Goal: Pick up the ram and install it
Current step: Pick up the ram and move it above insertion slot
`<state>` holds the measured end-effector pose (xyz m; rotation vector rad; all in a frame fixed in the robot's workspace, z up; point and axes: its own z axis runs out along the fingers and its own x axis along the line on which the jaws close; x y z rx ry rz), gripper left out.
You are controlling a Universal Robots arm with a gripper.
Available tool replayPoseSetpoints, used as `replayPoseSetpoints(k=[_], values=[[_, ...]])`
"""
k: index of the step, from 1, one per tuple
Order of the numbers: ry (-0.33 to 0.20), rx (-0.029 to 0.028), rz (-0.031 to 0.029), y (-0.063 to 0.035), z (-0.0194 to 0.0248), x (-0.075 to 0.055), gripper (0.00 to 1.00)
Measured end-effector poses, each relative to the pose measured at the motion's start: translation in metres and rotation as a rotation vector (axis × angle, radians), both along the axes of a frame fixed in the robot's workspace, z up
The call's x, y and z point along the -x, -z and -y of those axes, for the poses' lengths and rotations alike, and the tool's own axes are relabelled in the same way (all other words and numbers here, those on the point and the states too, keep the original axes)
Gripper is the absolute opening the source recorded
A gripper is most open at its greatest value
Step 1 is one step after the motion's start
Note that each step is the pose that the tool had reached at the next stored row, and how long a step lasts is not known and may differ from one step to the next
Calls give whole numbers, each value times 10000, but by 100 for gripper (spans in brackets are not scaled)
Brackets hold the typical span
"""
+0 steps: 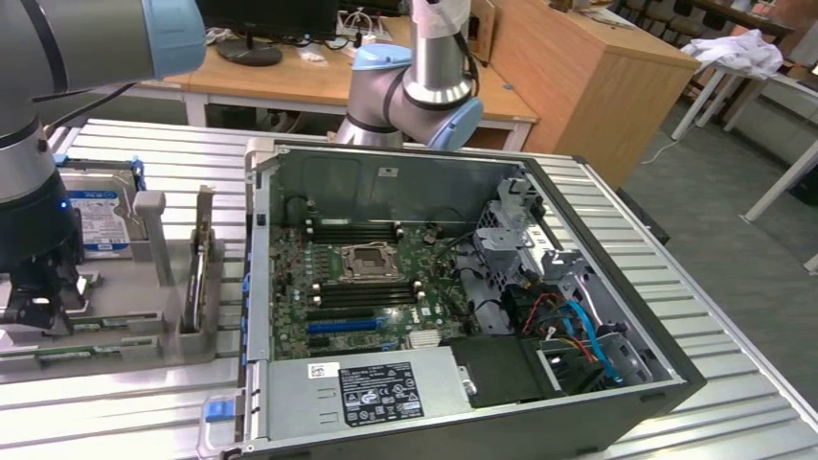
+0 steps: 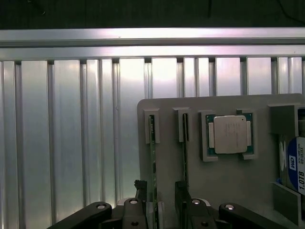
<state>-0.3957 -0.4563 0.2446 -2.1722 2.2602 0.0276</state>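
Hovering low over the grey plastic holder tray (image 2: 224, 176), the gripper (image 2: 161, 190) has its jaws spread. Between them stands the ram (image 2: 152, 157), a long, thin green circuit-board stick set on edge in its slot. The black fingers (image 2: 139, 191) flank the board on both sides, but there's daylight around it, so nothing is pinched yet. A second thin green stick (image 2: 185, 148) stands in the next slot. It runs right under the other finger, and from this angle I can't quite say whether that finger touches it. Beyond it, the square silver-topped processor chip (image 2: 230, 134) sits in its own pocket.

So where does the job stand? Early, I'd say. The ram is in the tray, not lifted and not installed.

Over in the open black computer case (image 1: 383, 182), the green motherboard (image 1: 371, 287) lies exposed. Its dark memory slots (image 1: 352, 232) look bare. The case lies just beside the tray on the ribbed aluminium desk (image 1: 715, 316).

Now the pose. The grey robot arm (image 1: 26, 182) reaches in from the top left and turns its wrist straight down at the exterior view's left. The tool is planted low over the near end of the tray, close to the silver hard drive with the blue label (image 1: 96, 222).
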Motion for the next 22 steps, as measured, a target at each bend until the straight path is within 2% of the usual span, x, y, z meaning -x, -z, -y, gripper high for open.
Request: replayPoseSetpoints(k=[4, 14, 18, 22], values=[[0, 0, 2, 4, 1, 0, 37], [0, 0, 55, 116, 8, 0, 37], [0, 1, 54, 119, 9, 0, 37], [-1, -1, 56, 120, 45, 0, 37]])
